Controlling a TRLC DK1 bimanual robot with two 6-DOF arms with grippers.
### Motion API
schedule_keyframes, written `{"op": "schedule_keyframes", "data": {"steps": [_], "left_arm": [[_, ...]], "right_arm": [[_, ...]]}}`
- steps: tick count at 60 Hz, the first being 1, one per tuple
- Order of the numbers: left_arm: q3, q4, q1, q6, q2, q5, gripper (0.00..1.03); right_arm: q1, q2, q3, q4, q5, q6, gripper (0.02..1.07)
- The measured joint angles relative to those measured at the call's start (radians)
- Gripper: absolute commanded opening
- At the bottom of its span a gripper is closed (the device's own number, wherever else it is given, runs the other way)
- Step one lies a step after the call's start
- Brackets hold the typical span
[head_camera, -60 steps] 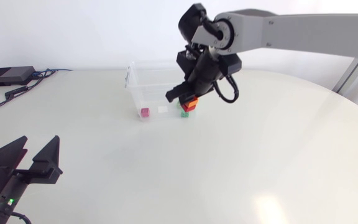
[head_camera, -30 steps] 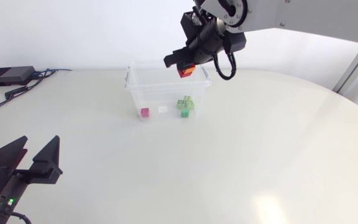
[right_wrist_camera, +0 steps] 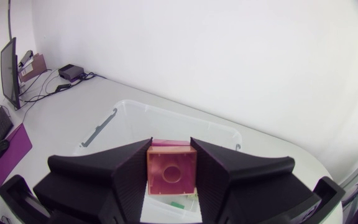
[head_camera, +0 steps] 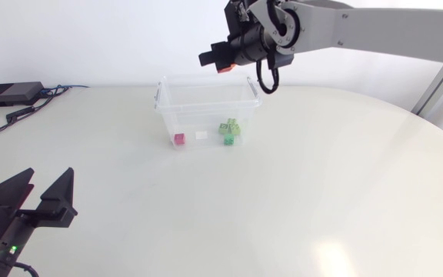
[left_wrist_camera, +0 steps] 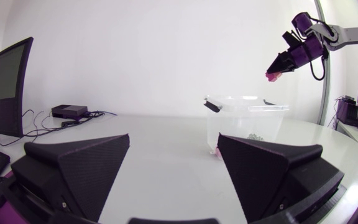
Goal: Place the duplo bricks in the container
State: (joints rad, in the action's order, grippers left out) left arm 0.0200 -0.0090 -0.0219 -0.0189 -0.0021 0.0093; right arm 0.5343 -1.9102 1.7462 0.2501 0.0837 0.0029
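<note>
The container (head_camera: 198,115) in the upper middle of the frame is clear, glossy plastic. The orange brick (right_wrist_camera: 171,173) held by the right gripper (head_camera: 218,60) is smooth plastic. That gripper and the left gripper (head_camera: 51,177) are matt black. The table (head_camera: 283,192) is smooth, faintly glossy.

Right jaws hold an orange brick (head_camera: 224,68) above the container (head_camera: 194,121).
</note>
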Motion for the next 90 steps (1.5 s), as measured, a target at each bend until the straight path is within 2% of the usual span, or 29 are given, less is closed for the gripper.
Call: {"op": "schedule_keyframes", "data": {"steps": [7, 11, 13, 15, 16, 18, 33, 52, 61, 71, 90], "left_arm": [[0.0, 0.0, 0.0, 0.0, 0.0, 0.0, 0.99], [0.0, 0.0, 0.0, 0.0, 0.0, 0.0, 0.99], [0.0, 0.0, 0.0, 0.0, 0.0, 0.0, 0.99], [0.0, 0.0, 0.0, 0.0, 0.0, 0.0, 0.99], [0.0, 0.0, 0.0, 0.0, 0.0, 0.0, 0.99], [0.0, 0.0, 0.0, 0.0, 0.0, 0.0, 0.99], [0.0, 0.0, 0.0, 0.0, 0.0, 0.0, 0.99], [0.0, 0.0, 0.0, 0.0, 0.0, 0.0, 0.99], [0.0, 0.0, 0.0, 0.0, 0.0, 0.0, 0.99], [0.0, 0.0, 0.0, 0.0, 0.0, 0.0, 0.99], [0.0, 0.0, 0.003, 0.0, 0.0, 0.0, 0.99]], "right_arm": [[0.0, -0.039, 0.0, -0.03, 0.011, -0.001, 0.27], [0.0, -0.075, 0.0, -0.039, 0.026, -0.001, 0.33], [0.0, -0.092, 0.0, -0.037, 0.03, -0.002, 0.55], [0.0, -0.111, 0.005, -0.025, 0.035, -0.004, 0.86], [0.0, -0.121, 0.008, -0.019, 0.039, -0.004, 0.96], [0.0, -0.134, 0.01, -0.014, 0.045, -0.004, 1.03], [-0.009, -0.127, 0.01, 0.0, 0.053, -0.004, 1.03], [-0.049, 0.091, -0.076, -0.018, 0.06, -0.004, 1.03], [-0.09, 0.227, -0.216, -0.09, 0.06, -0.004, 1.03], [-0.171, 0.363, -0.45, -0.206, 0.064, -0.008, 1.03], [-0.334, 0.597, -0.828, -0.353, 0.071, -0.039, 1.03]]}}
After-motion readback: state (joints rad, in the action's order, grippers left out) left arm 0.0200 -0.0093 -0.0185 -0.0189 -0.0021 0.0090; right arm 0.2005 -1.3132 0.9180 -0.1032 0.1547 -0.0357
